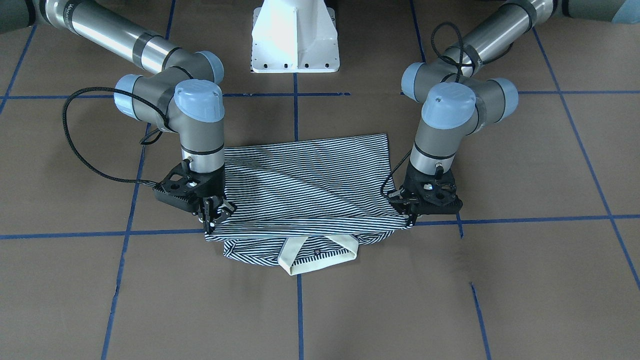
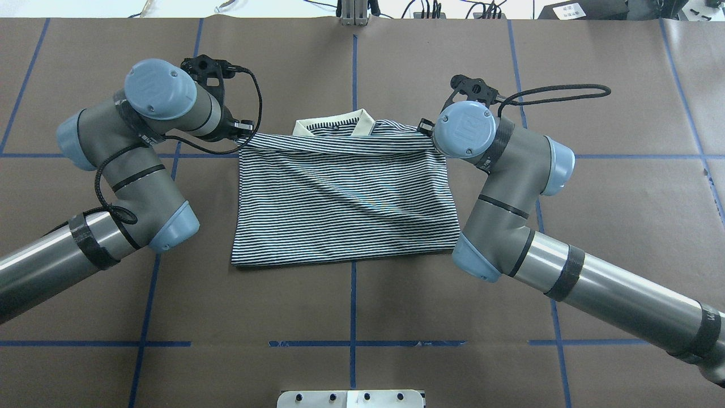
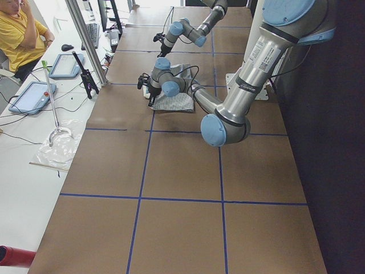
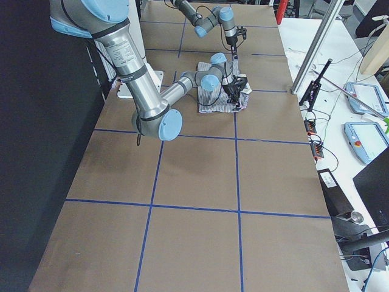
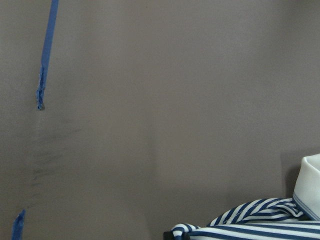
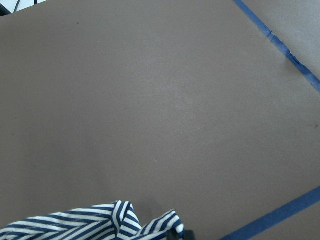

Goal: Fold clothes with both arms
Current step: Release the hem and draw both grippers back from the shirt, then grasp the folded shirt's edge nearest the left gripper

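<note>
Hands [image 1: 215,216] [image 1: 411,214] low at shirt [image 1: 310,180] corners

You see the striped polo shirt [image 2: 345,198] folded over flat, its cream collar [image 2: 365,123] peeking out; the left gripper [image 1: 411,216] and right gripper [image 1: 214,215] pinch its corners.

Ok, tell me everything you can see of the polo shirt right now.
The polo shirt looks like soft fabric with thin navy-and-white stripes and a plain cream collar. It lies on the brown table, folded roughly in half, the top layer's edge drawn up near the collar, which pokes out on the side away from the robot. The left gripper and right gripper each pinch a corner of that layer. Wrinkles run diagonally across it.
</note>
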### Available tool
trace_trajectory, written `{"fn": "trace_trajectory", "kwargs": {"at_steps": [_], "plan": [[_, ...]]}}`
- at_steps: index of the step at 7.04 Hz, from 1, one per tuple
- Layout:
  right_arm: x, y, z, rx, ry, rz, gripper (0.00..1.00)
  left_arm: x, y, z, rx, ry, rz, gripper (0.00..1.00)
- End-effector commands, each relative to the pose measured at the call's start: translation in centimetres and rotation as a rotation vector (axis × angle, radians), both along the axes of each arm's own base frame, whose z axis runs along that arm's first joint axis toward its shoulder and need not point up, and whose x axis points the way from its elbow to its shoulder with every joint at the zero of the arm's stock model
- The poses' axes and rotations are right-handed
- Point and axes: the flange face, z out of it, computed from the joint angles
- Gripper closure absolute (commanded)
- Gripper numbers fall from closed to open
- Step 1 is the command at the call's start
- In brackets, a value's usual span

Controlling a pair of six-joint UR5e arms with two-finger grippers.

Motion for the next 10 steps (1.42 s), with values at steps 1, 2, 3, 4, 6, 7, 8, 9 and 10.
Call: {"fn": "trace_trajectory", "kwargs": {"at_steps": [1, 2, 3, 4, 6, 7, 8, 9, 10], "plan": [[2.5, -1.8, -0.6, 0.023, 0.003, -0.123, 0.0, -2.9, 3.3, -1.4, 0.063, 0.043, 0.052, 0.0], [5.4, -3.6, -0.4, 0.029, -0.011, -0.233, 0.0, -4.1, 5.1, -1.8, 0.075, 0.074, 0.082, 0.0], [8.1, -4.5, 0.1, 0.061, -0.002, -0.302, 0.0, -2.5, 9.4, -2.3, 0.076, 0.102, 0.133, 0.0], [9.3, -4.0, 1.0, 0.076, 0.008, -0.32, 0.0, -1.1, 13.0, -1.1, 0.025, 0.118, 0.154, 0.0], [9.5, -3.8, 0.8, 0.08, 0.006, -0.32, 0.0, 2.6, 18.1, 1.1, -0.054, 0.132, 0.128, 0.18], [9.5, -3.8, 0.8, 0.081, 0.005, -0.318, 0.0, 3.5, 19.7, 1.8, -0.082, 0.143, 0.124, 0.32], [9.5, -3.8, 1.1, 0.078, 0.009, -0.319, 0.0, 4.2, 20.7, 2.7, -0.107, 0.135, 0.116, 0.38], [9.6, -3.7, 1.4, 0.075, 0.011, -0.319, 0.0, 4.4, 21.2, 2.9, -0.113, 0.133, 0.112, 0.41], [9.6, -3.7, 1.2, 0.077, 0.009, -0.319, 0.0, 4.4, 21.3, 2.7, -0.113, 0.136, 0.113, 0.43]]}}
